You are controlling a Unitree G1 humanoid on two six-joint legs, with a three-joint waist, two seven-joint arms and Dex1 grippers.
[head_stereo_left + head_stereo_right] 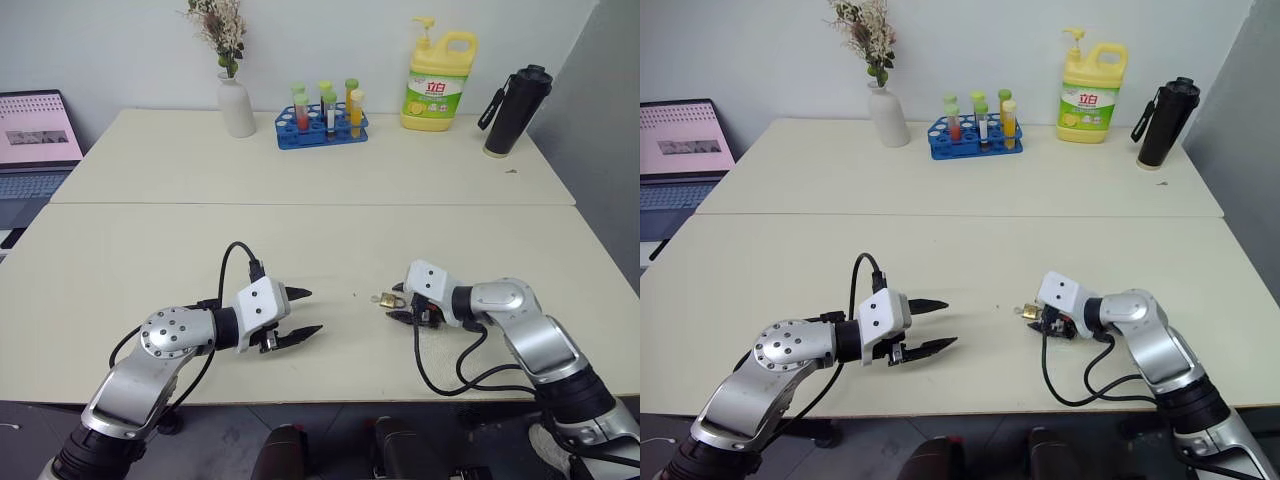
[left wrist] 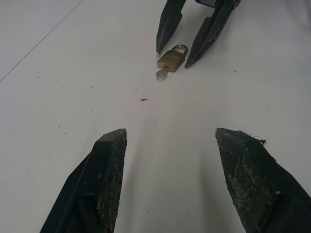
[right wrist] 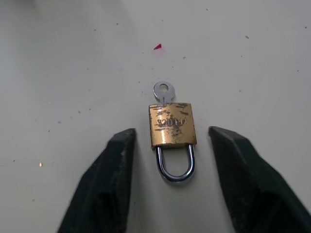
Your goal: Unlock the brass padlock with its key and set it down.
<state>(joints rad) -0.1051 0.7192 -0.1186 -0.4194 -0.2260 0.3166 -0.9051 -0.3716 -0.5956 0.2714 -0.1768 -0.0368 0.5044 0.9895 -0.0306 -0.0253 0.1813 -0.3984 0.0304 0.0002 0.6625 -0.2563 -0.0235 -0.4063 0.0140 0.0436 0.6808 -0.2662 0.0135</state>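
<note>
The small boxy brass padlock [image 3: 172, 125], silver key [image 3: 163, 92] in its base, lies flat on the pale desk [image 1: 300, 230] between the right pincer's [image 3: 171, 182] spread, untouching fingers. Its shackle seems seated, so unlocking probably remains. The left pincer [image 1: 296, 315] hangs spread nearby.

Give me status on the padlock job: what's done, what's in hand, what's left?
Done: the brass padlock lies flat on the table with the key in its keyhole. In hand: nothing; the right gripper straddles it, open and not touching, and the left gripper is open, apart. Left: whether the shackle is unlocked can't be told.
</note>
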